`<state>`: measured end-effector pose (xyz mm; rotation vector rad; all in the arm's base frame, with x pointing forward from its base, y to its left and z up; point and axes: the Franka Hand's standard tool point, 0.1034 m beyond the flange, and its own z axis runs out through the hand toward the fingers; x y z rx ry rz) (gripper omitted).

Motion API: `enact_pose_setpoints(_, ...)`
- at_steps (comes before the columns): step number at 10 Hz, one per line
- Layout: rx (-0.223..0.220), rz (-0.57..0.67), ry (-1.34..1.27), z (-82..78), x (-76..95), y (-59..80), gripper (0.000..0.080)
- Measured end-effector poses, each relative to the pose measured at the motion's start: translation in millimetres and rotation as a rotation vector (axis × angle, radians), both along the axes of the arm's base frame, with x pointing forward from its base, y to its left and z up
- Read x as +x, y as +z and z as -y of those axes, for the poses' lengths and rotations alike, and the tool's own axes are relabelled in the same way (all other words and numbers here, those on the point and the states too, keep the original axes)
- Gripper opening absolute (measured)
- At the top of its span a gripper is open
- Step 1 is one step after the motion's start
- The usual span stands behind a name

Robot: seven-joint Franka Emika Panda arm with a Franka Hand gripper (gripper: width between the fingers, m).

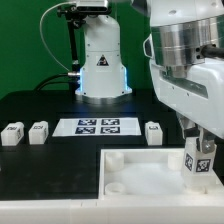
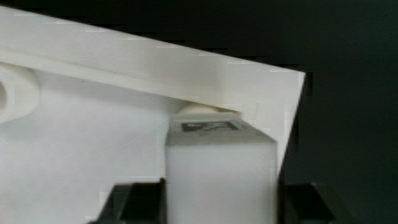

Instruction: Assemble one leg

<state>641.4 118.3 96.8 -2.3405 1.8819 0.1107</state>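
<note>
My gripper (image 1: 200,150) is shut on a leg (image 1: 199,162), a small white block with a black-and-white tag on its face. It holds the leg upright over the corner of the large white tray (image 1: 140,160) at the exterior view's right. In the wrist view the leg (image 2: 222,160) runs between my two dark fingers (image 2: 134,205), and its far end with the tag sits right at the tray's corner wall (image 2: 196,70). I cannot tell whether the leg touches the tray. The gripper (image 2: 222,208) hides the leg's other end.
Three more legs lie on the black table: two at the exterior view's left (image 1: 12,133) (image 1: 39,131) and one at the right (image 1: 154,132). The marker board (image 1: 98,126) lies between them. The robot base (image 1: 100,65) stands behind.
</note>
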Motion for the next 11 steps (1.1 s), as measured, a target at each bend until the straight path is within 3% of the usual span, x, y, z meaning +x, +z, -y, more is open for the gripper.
enact_pose_setpoints(1,0.0,0.0,0.003,-0.5,-0.2,-0.3,0.0291)
enact_pose_setpoints(2,-0.004,0.01,0.072,-0.4,-0.3,-0.4,0.0484)
enact_pose_setpoints(3,-0.019,0.024,0.265,-0.3,-2.2,-1.8,0.0595)
enact_pose_setpoints(4,-0.027,0.047,0.444,-2.3,-2.9,-1.9,0.0633)
enact_pose_setpoints(7,-0.045,0.096,0.839,-2.6,-3.9,-3.8,0.0646)
enact_pose_setpoints(8,-0.1,0.086,1.012,-7.6,-7.6,-10.0,0.0649)
enact_pose_setpoints(9,-0.118,0.093,1.194,-10.7,-9.6,-13.4,0.0649)
enact_pose_setpoints(10,-0.116,0.105,1.334,-9.0,-10.4,-15.3,0.0649)
enact_pose_setpoints(11,-0.109,0.105,1.281,-10.1,-10.3,-14.9,0.0649)
